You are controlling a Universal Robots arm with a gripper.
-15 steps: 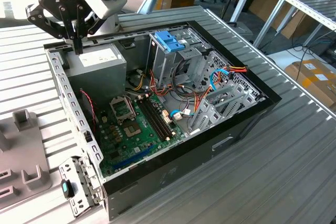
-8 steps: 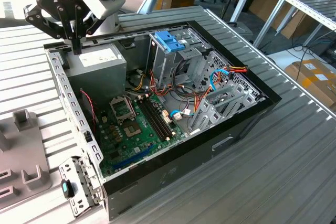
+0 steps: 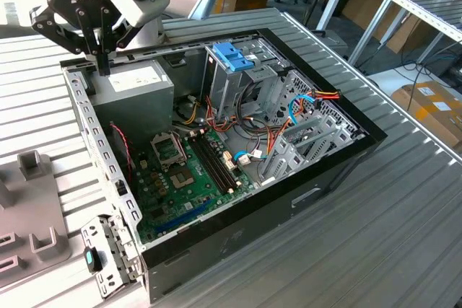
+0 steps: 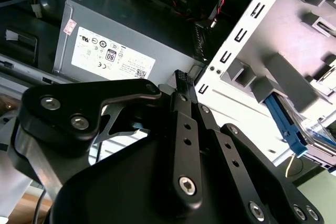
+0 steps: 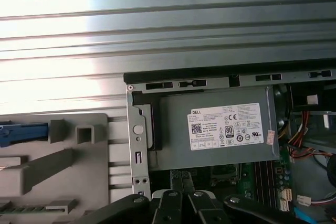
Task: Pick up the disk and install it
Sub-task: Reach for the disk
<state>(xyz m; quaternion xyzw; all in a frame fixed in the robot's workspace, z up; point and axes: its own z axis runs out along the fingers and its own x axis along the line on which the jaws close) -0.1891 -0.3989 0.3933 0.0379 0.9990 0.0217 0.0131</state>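
Blue rail and a strip of pale label show you the disk (image 4: 287, 125) in the second wrist view. It sits in the grey holder (image 4: 294, 77) on the ribbed metal table (image 3: 375, 250), just outside the open computer case (image 3: 317, 185). Your jaws are clenched together with nothing between them. They hang over the case's corner, above the grey power supply (image 3: 133, 84) with its white sticker, well apart from the disk. Inside the case you can see the green motherboard (image 3: 188, 171) and a blue-handled drive cage (image 3: 233, 55).
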